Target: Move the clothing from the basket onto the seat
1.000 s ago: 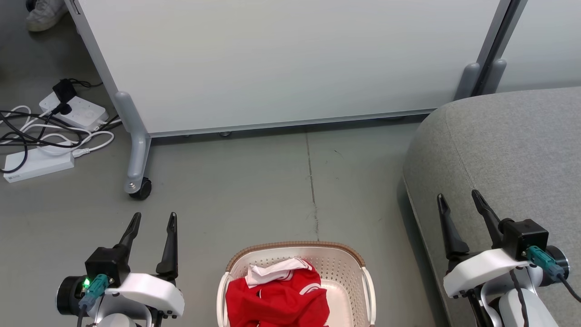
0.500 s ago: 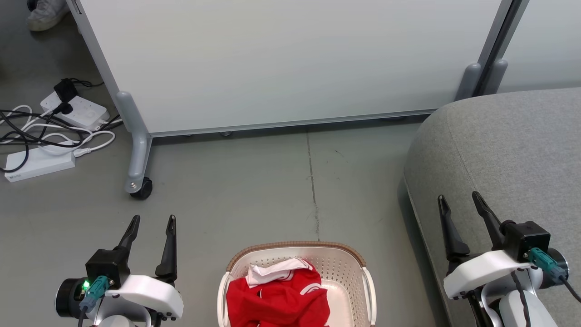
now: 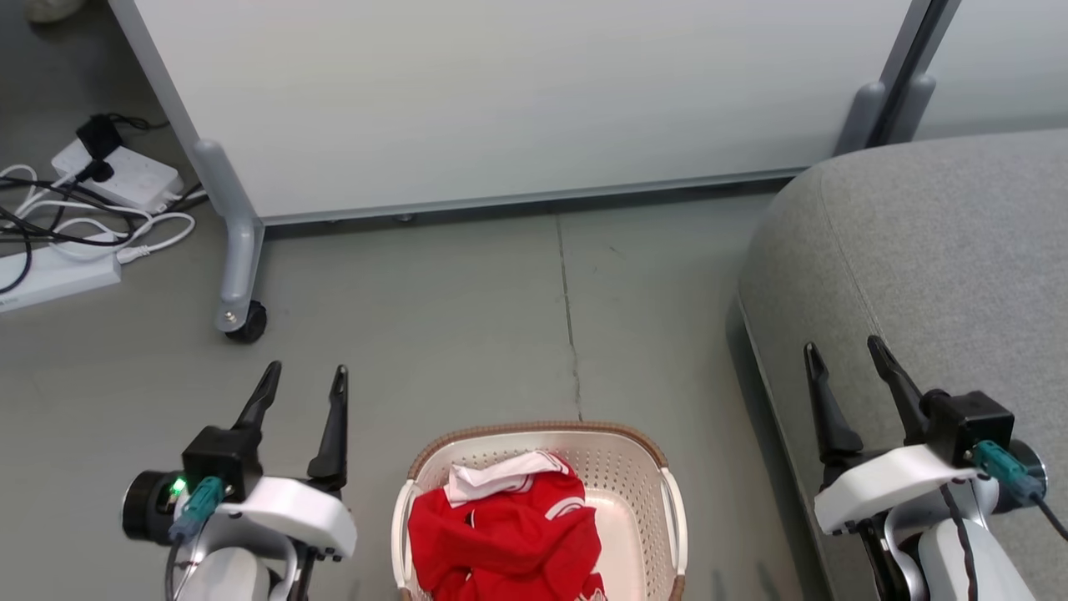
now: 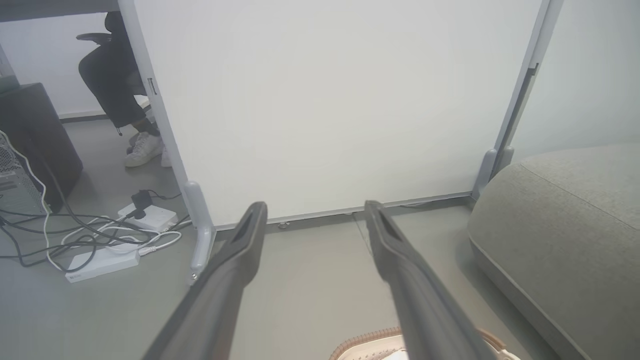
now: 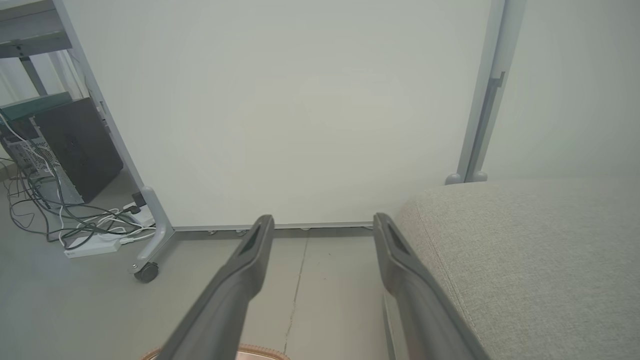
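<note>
On the grey floor (image 3: 467, 334), bottom middle, the red clothing (image 3: 505, 534) lies in the basket (image 3: 622, 476). The seat (image 3: 943, 250) is on the right. The left gripper (image 3: 304, 376) and right gripper (image 3: 841, 346) have open, empty jaws.

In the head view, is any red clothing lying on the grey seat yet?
No, the red clothing sits bunched inside the basket on the floor, apart from the seat.

The smooth grey floor (image 3: 467, 334), crossed by a thin dark seam (image 3: 567, 317), carries the white perforated plastic basket with a brown woven-look rim (image 3: 622, 480). The large grey fabric sofa seat (image 3: 934, 250) stands to its right, apart. A castor-footed white partition panel (image 3: 501, 100) and white power strips (image 3: 117, 175) with tangled cables (image 3: 50, 225) sit farther back.
</note>
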Motion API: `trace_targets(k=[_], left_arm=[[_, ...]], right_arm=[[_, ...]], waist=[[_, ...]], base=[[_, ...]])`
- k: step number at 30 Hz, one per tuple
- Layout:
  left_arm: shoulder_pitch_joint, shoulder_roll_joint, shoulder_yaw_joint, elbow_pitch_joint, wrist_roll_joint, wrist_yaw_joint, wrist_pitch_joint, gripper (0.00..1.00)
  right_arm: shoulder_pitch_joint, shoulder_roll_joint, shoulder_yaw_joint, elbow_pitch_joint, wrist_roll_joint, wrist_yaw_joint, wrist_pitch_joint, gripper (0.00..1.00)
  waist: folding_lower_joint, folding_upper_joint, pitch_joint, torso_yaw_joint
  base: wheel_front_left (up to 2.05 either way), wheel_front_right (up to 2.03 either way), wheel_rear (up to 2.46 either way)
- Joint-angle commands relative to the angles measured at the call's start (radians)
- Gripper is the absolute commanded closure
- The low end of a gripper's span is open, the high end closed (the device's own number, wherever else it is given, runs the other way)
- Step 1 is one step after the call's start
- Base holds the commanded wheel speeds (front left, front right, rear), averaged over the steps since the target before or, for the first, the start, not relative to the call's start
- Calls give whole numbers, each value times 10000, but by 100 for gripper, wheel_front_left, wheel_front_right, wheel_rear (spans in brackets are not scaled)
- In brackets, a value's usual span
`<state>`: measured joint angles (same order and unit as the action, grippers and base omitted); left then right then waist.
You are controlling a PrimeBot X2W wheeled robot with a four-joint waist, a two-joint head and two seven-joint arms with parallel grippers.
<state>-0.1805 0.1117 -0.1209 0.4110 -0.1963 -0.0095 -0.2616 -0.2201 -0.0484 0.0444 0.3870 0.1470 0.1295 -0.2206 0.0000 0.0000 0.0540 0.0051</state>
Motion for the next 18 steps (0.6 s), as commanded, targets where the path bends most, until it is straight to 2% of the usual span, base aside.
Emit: trace_targets(k=[1,7,17,18], left_arm=[[-243,2,-120,17,111,-75,-40,0],[-1104,-124,-852,410,483,-326,38,0],[-2974,-243,-2261,1796,1229,-837,386,0],[-2974,-243,-2261,1796,1229,-837,386,0]], right_arm=[[-169,-47,3,-123,-79,22,41,0],[-619,-45,32,-725,-19,22,180,0],[-1584,-44,212,-1978,130,22,216,0],[-1584,-44,212,-1978,130,22,216,0]], waist=[[0,0,223,-88],[0,0,1329,-474],[0,0,4027,-1350],[0,0,4027,-1350]], base=[[0,0,0],[0,0,0],[0,0,0],[0,0,0]])
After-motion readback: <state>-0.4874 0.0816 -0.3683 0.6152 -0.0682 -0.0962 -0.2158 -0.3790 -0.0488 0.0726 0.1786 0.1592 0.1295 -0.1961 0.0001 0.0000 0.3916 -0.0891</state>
